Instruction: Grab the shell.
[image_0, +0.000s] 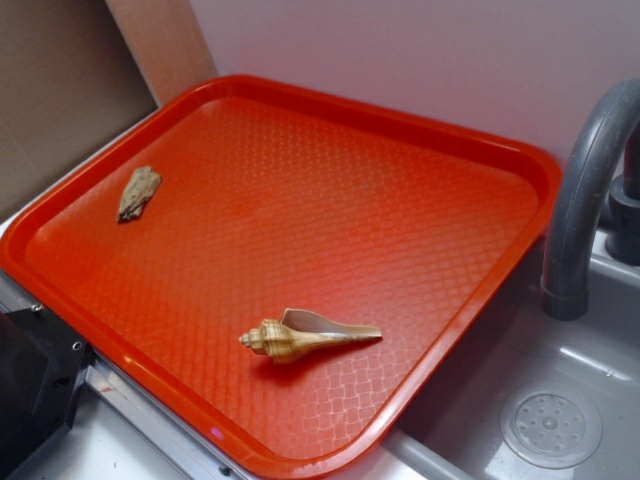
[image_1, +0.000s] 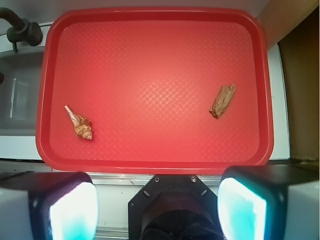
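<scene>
The shell (image_0: 305, 336) is a tan-and-cream spiral conch with a knobbly end and a long pointed tail. It lies on its side near the front edge of the red tray (image_0: 440, 130). In the wrist view the shell (image_1: 79, 123) lies at the tray's lower left. My gripper (image_1: 157, 210) is open and empty, high above the tray's near edge, with its two pads (image_1: 74, 212) wide apart. The gripper is out of the exterior view.
A small flat brown-grey flaky fragment (image_0: 138, 193) lies at the tray's left side, but at its right side in the wrist view (image_1: 222, 101). A grey faucet (image_0: 590, 190) and a sink with a drain (image_0: 550, 428) stand right of the tray. A black block (image_0: 35, 375) sits at front left.
</scene>
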